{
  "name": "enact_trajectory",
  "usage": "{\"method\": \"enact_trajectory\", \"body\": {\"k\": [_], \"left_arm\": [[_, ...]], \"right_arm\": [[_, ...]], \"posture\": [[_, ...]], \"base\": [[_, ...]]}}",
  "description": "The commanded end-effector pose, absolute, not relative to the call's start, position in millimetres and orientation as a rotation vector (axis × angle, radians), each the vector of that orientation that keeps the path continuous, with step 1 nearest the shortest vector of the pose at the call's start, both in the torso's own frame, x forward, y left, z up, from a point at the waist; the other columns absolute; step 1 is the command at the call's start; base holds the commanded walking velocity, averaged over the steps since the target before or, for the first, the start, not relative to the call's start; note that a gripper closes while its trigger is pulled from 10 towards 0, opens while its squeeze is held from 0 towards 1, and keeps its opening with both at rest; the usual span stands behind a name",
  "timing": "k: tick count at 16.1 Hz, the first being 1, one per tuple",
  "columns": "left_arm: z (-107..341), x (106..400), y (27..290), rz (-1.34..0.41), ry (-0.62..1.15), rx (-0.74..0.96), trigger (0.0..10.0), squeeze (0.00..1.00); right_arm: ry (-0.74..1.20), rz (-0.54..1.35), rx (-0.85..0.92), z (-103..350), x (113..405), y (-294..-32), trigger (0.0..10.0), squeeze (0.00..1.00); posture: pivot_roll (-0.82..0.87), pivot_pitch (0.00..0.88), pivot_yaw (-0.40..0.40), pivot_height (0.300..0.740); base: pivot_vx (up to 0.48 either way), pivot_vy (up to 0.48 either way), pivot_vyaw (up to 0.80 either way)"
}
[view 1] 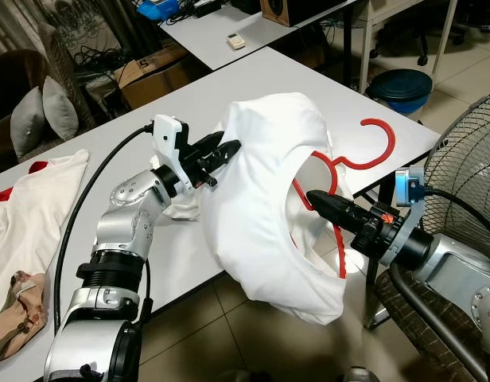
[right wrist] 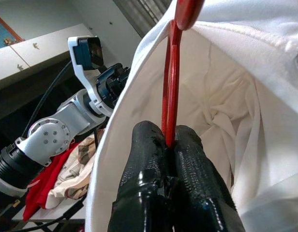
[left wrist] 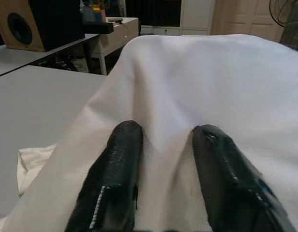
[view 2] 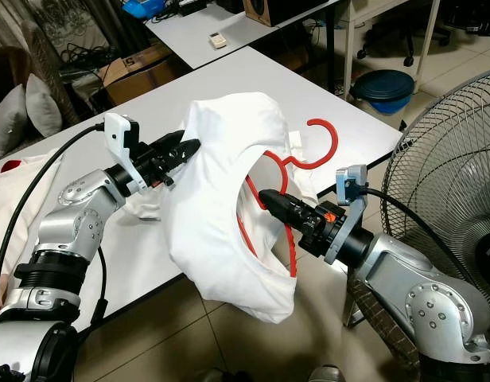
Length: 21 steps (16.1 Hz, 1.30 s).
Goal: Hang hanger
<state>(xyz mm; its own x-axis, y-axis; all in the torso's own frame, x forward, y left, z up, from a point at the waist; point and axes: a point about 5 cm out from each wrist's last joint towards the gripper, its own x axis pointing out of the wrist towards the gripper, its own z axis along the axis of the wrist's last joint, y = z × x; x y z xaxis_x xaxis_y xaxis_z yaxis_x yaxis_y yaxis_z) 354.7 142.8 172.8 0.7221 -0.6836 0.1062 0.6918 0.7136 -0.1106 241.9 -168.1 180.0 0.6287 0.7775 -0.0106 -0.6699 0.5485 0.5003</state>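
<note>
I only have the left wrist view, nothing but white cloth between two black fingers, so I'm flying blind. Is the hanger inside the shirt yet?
Observer: Partly. The red hanger sits inside the white shirt, its hook poking out the neck.
Operator: Who holds the hanger?
Observer: The right end effector, shut on its red bar.
Operator: And my left end effector?
Observer: The left end effector is open at the shirt's cloth, above the table.
</note>
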Motion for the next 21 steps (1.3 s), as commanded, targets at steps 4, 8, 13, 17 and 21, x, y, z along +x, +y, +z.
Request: {"method": "enact_trajectory", "body": {"k": [4, 8, 13, 17, 21], "left_arm": [[173.7, 355.8, 150.3, -0.737, -0.057, -0.15, 0.0, 0.0], [173.4, 356.8, 152.3, -0.714, -0.064, -0.154, 0.0, 0.0], [172.6, 357.3, 155.0, -0.691, -0.071, -0.167, 0.0, 0.0], [174.2, 360.1, 159.2, -0.639, -0.09, -0.2, 0.0, 0.0], [174.1, 360.0, 161.7, -0.625, -0.097, -0.232, 0.0, 0.0]], "right_arm": [[0.241, 0.894, 0.486, 181.7, 244.7, -162.1, 10.0, 0.0], [0.24, 0.897, 0.485, 182.4, 246.0, -162.0, 10.0, 0.0], [0.237, 0.9, 0.487, 183.4, 246.7, -160.5, 10.0, 0.0], [0.236, 0.9, 0.495, 183.2, 247.6, -159.4, 10.0, 0.0], [0.229, 0.863, 0.525, 180.8, 252.4, -156.6, 10.0, 0.0]], "posture": [[-0.19, 0.021, 0.275, 0.74], [-0.19, 0.021, 0.271, 0.74], [-0.19, 0.024, 0.27, 0.74], [-0.19, 0.026, 0.269, 0.74], [-0.18, 0.029, 0.273, 0.74]], "base": [[0.0, 0.0, 0.0], [0.0, 0.0, 0.0], [0.0, 0.0, 0.0], [0.0, 0.0, 0.0], [0.0, 0.0, 0.0]]}}
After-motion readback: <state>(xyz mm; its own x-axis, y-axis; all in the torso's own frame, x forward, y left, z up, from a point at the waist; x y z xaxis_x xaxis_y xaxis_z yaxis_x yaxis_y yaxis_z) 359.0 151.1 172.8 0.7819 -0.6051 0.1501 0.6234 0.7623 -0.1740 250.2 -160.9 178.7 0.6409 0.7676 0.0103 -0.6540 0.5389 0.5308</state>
